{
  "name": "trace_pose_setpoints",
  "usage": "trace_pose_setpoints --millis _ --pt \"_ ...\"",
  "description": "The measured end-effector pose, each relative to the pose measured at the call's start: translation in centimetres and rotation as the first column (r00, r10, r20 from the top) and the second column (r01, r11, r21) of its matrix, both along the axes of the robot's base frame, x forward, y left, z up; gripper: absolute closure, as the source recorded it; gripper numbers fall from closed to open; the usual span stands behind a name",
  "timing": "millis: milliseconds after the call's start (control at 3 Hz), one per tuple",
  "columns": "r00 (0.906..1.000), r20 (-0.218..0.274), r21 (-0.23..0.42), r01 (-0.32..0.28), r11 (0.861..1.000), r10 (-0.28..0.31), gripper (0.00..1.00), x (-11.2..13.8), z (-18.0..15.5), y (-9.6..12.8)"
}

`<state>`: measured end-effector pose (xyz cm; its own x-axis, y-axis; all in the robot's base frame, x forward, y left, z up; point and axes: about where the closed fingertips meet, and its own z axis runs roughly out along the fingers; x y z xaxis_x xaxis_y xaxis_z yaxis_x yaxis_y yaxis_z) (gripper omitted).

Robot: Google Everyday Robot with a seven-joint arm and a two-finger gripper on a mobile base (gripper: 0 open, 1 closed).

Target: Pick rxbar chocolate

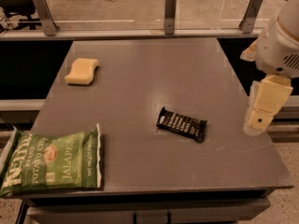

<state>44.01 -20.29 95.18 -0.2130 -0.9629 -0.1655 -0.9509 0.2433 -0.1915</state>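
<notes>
The chocolate bar (pixel 181 124) is seen lying flat on the grey table (pixel 154 73), a little right of the frame's centre and slightly below it, its black wrapper with rows of white lettering set at a slant, the left end higher in the frame than the right. Nothing is touching it. The gripper (pixel 259 113) is found at the right edge of the frame, hanging by the table's right edge and apart from the bar; it is open. A green chip bag (pixel 51 162) is laid at the lower left, over the table's left edge, and a pale yellow sponge (pixel 82 71) is placed at the upper left
</notes>
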Motion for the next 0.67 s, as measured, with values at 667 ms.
trace_pose_setpoints --millis 667 --pt "0.9846 -0.162 -0.163 -0.092 0.982 0.065 0.00 1.1 -9.0 4.8"
